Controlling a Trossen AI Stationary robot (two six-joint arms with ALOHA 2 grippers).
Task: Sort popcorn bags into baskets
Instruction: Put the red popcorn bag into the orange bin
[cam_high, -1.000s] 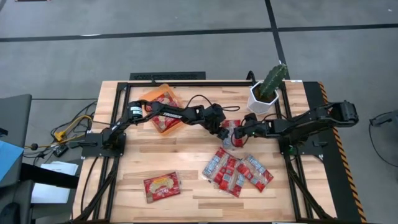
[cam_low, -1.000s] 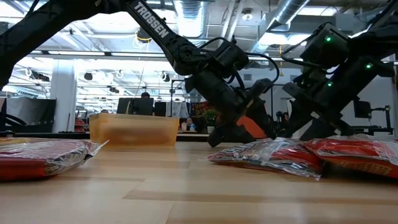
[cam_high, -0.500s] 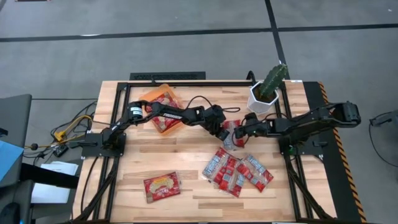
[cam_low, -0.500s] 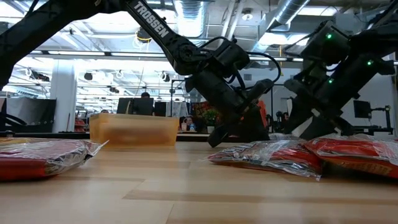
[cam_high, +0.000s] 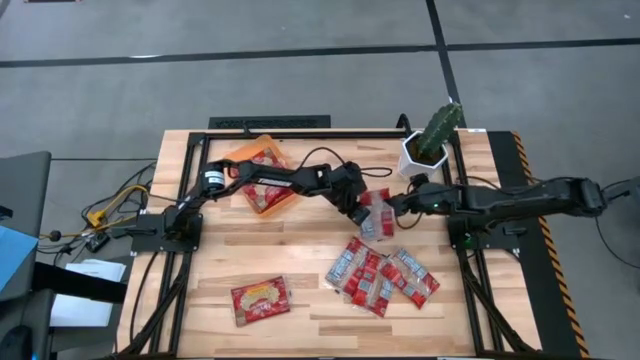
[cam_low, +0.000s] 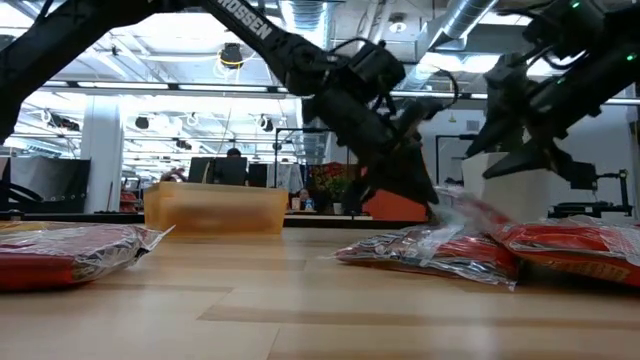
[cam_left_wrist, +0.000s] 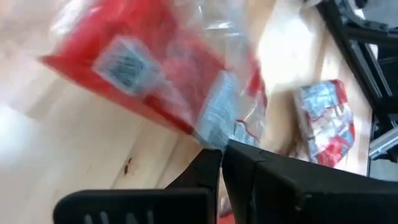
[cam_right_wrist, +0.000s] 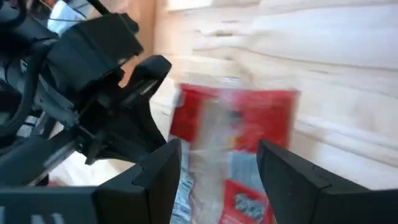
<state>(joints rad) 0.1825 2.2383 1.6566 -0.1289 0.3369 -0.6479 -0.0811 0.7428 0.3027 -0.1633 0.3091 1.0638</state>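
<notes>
Gripping: our left tool (cam_high: 361, 203) is pinching the edge of one popcorn bag (cam_high: 377, 214) near the middle of the table (cam_high: 300, 270); its fingers (cam_left_wrist: 211, 163) are pressed together on the clear seam.
Right tool: our right tool (cam_high: 400, 207) is sitting just beside that bag with its fingers (cam_right_wrist: 158, 171) spread, gripping nothing.
Bag position: we are judging it to be lifted at one end, tilted, and apart from the cluster of bags (cam_high: 380, 273) nearer the table's front.
Other bags: one lone bag (cam_high: 260, 298) is lying at the front left; some are already resting in the orange basket (cam_high: 258, 172) at the back left.
Doing it well: we are thinking the seam grip is thin, so carry the bag slowly and low to the basket, releasing only once it is over the rim.
Hard to make out: we are unable to count the bags in the basket under the arm, and the bag is blurred in both wrist views.
</notes>
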